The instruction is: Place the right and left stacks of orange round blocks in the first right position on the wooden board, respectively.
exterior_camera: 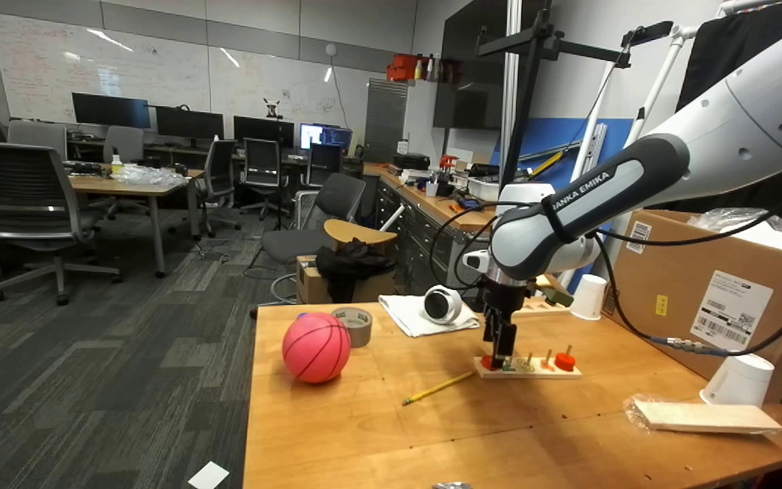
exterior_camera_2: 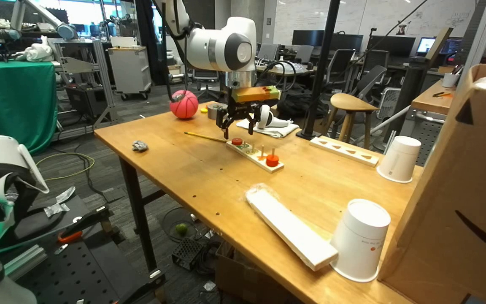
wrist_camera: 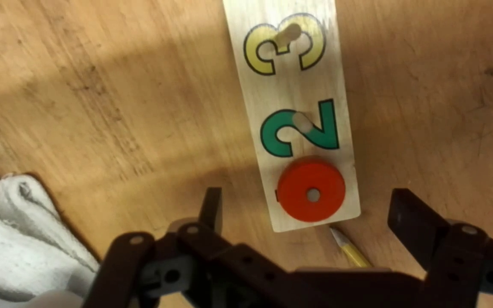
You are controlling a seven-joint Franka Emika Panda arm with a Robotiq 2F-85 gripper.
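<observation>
The wooden board [exterior_camera_2: 251, 154] lies flat on the table, its pegs upright and coloured numerals printed along it. Around the end peg in the wrist view sits an orange round block [wrist_camera: 313, 190], the peg top showing through its hole. A taller stack of orange round blocks [exterior_camera_2: 272, 160] is on the peg at the opposite end. The pegs between these two are bare. My gripper [wrist_camera: 306, 204] stands open above the lower block's end, one finger [wrist_camera: 212, 209] to each side, apart from it. In an exterior view the gripper [exterior_camera: 501, 348] partly hides that block.
A pencil [wrist_camera: 351, 250] lies with its tip close to the board's end. Farther off are a pink ball [exterior_camera: 316, 348], a tape roll [exterior_camera: 357, 329] and a white cloth [exterior_camera: 404, 320]. Cups [exterior_camera_2: 361, 238], a wrapped pale plank [exterior_camera_2: 289, 228] and a large box [exterior_camera: 690, 292] occupy the opposite side.
</observation>
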